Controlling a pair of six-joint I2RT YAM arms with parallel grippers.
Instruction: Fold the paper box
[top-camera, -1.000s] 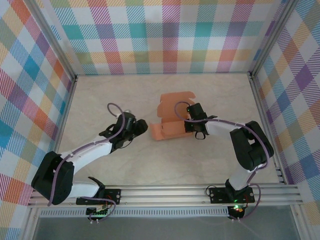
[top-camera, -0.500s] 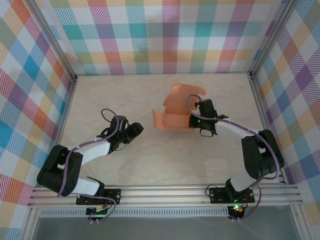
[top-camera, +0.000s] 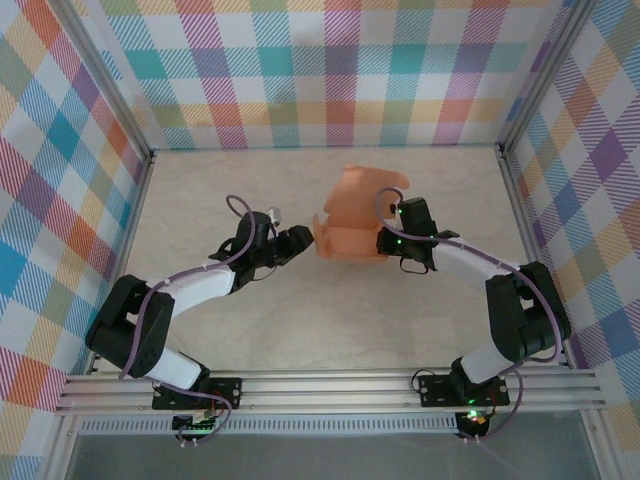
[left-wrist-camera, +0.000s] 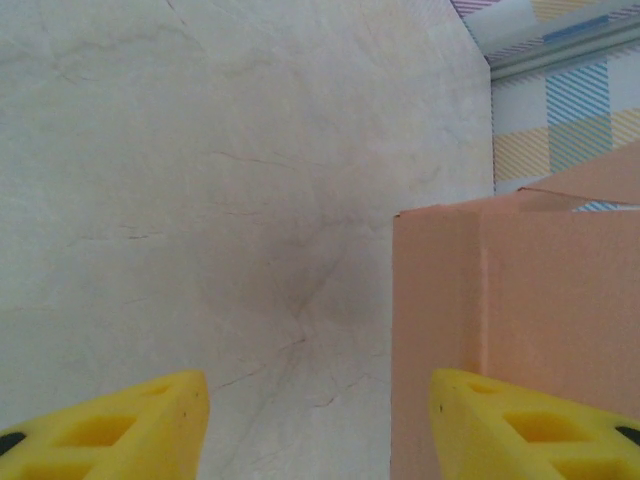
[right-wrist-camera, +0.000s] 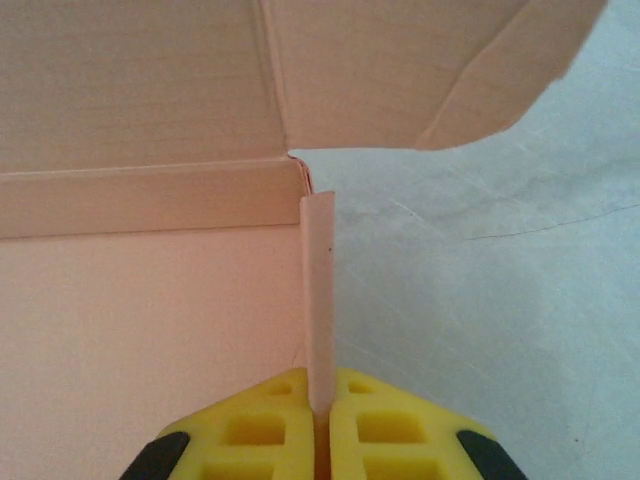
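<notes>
Two grippers at one half-folded box

Found right of centre on the pale table (top-camera: 330, 320): paper box (top-camera: 352, 218), salmon-orange, partly formed, walls raised, a broad flap (top-camera: 372, 185) with rounded corners rising at the far side. Pinched at the right wall by the right gripper (top-camera: 383, 243). From the right wrist, yellow pads (right-wrist-camera: 255, 430) pressed together on a thin upright wall edge (right-wrist-camera: 319, 290), with box floor to the left and bare table to the right. Met at the left corner by the left gripper (top-camera: 305, 237), jaws parted. From the left wrist, one yellow finger (left-wrist-camera: 120, 430) over bare table, the other low against the box's side, the corner line standing between them. Touching the card or just clear of it: cannot tell.
</notes>
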